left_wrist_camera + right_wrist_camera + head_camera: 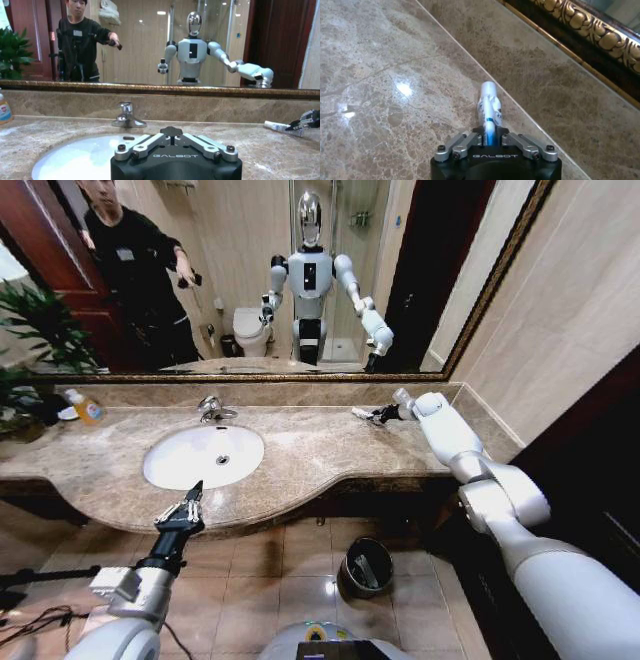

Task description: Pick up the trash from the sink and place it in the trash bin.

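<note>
1. I'm looking at a bathroom, likely a hotel's or a well-fitted home's.
2. A white oval sink (203,456) with a chrome tap (213,409) is set in a beige-brown marble countertop (320,450).
3. A wide mirror (280,270) in an ornate gilded frame (580,26) runs above it.
4. The mirror reflects a white toilet (249,330) and a glass shower enclosure.
5. The floor is tiled, with a small black trash bin (364,566) under the counter.
</note>
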Tool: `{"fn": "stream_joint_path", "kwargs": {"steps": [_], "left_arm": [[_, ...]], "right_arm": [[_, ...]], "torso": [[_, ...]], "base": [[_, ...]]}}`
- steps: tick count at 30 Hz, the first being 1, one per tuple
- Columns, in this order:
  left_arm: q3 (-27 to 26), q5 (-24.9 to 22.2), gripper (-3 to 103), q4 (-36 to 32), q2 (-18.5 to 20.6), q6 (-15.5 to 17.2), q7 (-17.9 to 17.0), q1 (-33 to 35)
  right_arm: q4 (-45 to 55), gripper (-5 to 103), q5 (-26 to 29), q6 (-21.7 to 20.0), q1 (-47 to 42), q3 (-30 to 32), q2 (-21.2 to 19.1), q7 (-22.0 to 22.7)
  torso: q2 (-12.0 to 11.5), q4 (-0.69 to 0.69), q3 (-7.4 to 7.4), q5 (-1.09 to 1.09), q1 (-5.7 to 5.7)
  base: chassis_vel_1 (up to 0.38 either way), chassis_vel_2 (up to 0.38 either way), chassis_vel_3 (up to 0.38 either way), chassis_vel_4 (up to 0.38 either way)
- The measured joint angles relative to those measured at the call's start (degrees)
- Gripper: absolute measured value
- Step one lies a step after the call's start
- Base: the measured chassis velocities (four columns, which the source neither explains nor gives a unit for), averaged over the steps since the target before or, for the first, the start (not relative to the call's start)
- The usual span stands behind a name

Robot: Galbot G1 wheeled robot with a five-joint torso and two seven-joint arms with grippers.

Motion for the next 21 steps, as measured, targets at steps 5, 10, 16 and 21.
{"fn": "stream_joint_path", "kwargs": {"steps": [5, 10, 16, 21], "left_arm": [[0.00, 0.00, 0, 0.00, 0.00, 0.00, 0.00, 0.00], [0.00, 0.00, 0, 0.00, 0.00, 0.00, 0.02, 0.00], [0.00, 0.00, 0, 0.00, 0.01, 0.00, 0.00, 0.00], [0.00, 0.00, 0, 0.00, 0.00, 0.00, -0.01, 0.00]], "right_arm": [[3.85, 8, 4.36, 0.80, -2.65, -0.97, -1.36, 3.59], [13.95, 5, 13.78, 0.53, -8.91, -2.77, -4.31, 8.74], [23.94, 5, 22.18, -0.18, -15.80, -2.47, -7.60, 13.96], [29.56, 5, 26.30, -1.14, -19.59, -0.78, -9.83, 16.02]], "torso": [[0.00, 0.00, 0.02, 0.03, 0.00], [0.00, 0.00, 0.02, 0.03, 0.01], [-0.01, 0.00, 0.02, 0.02, 0.01], [0.00, 0.01, 0.02, 0.00, 0.01]], "base": [[0.000, 0.000, 0.000, 0.000], [0.000, 0.000, 0.000, 0.000], [0.000, 0.000, 0.000, 0.000], [0.000, 0.000, 0.000, 0.000]]}}
